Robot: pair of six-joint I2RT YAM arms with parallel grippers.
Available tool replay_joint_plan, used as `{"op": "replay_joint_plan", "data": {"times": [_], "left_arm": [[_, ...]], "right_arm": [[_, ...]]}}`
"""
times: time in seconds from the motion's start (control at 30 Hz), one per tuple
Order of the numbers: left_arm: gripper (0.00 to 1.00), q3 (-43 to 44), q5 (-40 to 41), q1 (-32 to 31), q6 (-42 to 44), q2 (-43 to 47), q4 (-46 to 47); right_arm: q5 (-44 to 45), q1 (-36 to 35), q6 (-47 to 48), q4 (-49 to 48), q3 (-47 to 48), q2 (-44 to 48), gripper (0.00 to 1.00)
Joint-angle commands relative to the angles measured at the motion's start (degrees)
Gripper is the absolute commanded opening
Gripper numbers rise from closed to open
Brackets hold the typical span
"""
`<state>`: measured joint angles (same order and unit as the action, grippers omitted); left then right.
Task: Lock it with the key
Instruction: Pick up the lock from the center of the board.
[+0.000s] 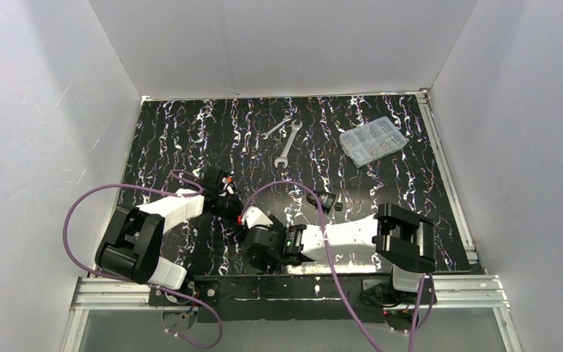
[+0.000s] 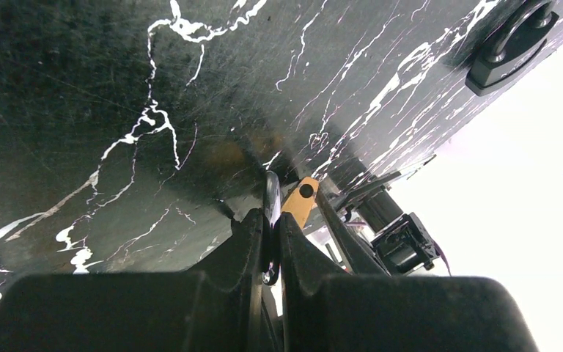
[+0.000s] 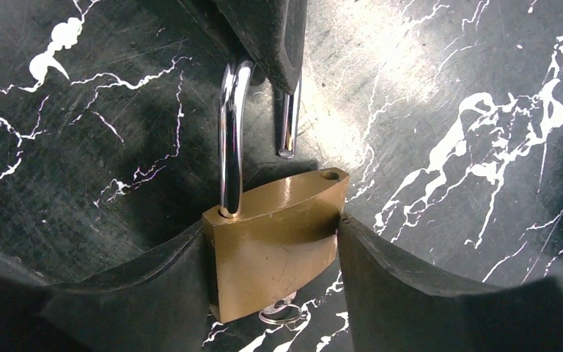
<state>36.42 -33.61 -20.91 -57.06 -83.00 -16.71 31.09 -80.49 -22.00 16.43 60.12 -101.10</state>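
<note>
Pinching the bend of the silver steel shackle [image 3: 229,132], the left hand [image 2: 270,220] is closed tight on it. Below it, the right hand [image 3: 271,227] stands wide, its fingers [image 3: 117,301] flanking the brass padlock body [image 3: 275,249] at lower centre of the right wrist view. Whether they press it I cannot tell. The free leg [image 3: 288,125] hangs above and left of its hole [image 3: 329,174]. Pushed together like this, it would likely butt the brass top, and a loose body could swing on the seated leg. A small key ring [image 3: 280,314] under the body might snag on the black marbled table [image 3: 447,88].
</note>
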Motion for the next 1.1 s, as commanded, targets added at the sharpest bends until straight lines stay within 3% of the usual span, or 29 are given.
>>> {"op": "replay_joint_plan", "data": {"times": [0.0, 0.07, 0.23, 0.53, 0.7, 0.83, 0.93, 1.07], "left_arm": [[0.0, 1.97, -1.97, -0.01, -0.28, -0.01, -0.96], [0.0, 2.18, -2.11, -0.01, 0.09, -0.08, -1.1], [0.0, 2.56, -3.71, -0.01, 2.04, -0.31, -1.14], [0.02, 9.9, -6.92, -0.01, 11.87, 4.55, -7.94], [0.39, 16.55, -7.35, -0.01, 18.65, 8.31, -12.75], [0.59, 22.5, -6.67, -0.01, 24.25, 13.63, -13.53], [0.62, 26.47, -8.1, -0.01, 29.02, 18.04, -12.56], [0.61, 28.23, -18.27, -0.01, 31.05, 23.69, -5.94]], "right_arm": [[4.28, -0.37, 0.1, -0.72, 0.7, -1.74, 0.62], [4.42, -0.37, -0.26, -1.39, -0.24, -1.39, 0.49], [4.53, -0.28, -0.33, -2.98, -3.24, 2.31, 0.03], [-3.35, 1.98, 2.91, -2.34, -6.95, 19.72, 0.01], [-14.75, 5.64, 5.54, 1.1, -5.08, 29.44, 0.01], [-27.46, 8.6, 6.1, 5.54, -1.81, 35.81, 0.01], [-43.09, 13.82, 4.83, 7.02, -0.05, 41.26, 0.01], [-62.16, 21.16, 1.44, 6.56, 2.35, 45.08, 0.01]]}}
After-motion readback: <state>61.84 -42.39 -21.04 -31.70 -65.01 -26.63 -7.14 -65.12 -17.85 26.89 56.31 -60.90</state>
